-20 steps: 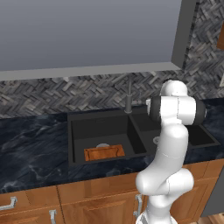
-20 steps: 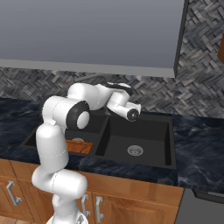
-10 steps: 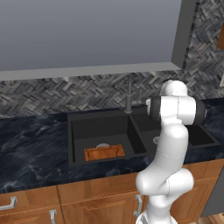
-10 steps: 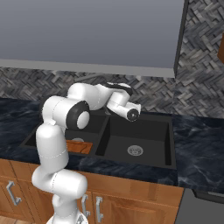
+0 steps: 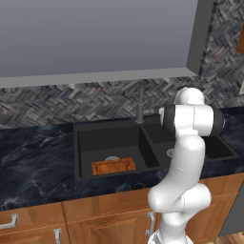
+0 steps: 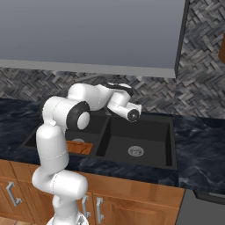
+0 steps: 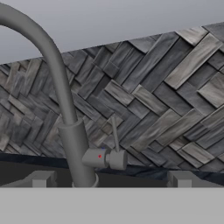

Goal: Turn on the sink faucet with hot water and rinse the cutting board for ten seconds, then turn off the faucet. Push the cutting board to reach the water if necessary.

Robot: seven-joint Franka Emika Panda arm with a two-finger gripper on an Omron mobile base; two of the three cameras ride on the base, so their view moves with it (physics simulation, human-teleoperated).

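Note:
The faucet (image 7: 75, 144) stands close in front of the hand, its spout curving up to the left. Its thin lever (image 7: 115, 133) rises from a side valve marked with a red dot. My gripper (image 7: 111, 179) is open, its two fingertips (image 7: 41, 178) standing to either side of the faucet's base and valve without touching them. The faucet stem (image 5: 140, 107) rises behind the black sink (image 5: 95, 138), just left of my wrist. The orange-brown cutting board (image 5: 113, 166) lies flat in the left basin, and the arm partly covers the cutting board (image 6: 80, 147) in the right base view. No water is running.
The right basin (image 6: 145, 134) holds a round silver drain (image 6: 135, 151). Dark marbled countertop (image 5: 33, 159) flanks the sink. A herringbone tile backsplash (image 7: 166, 92) stands right behind the faucet, under a grey window (image 5: 95, 38). Wooden cabinet fronts (image 6: 132, 197) run below.

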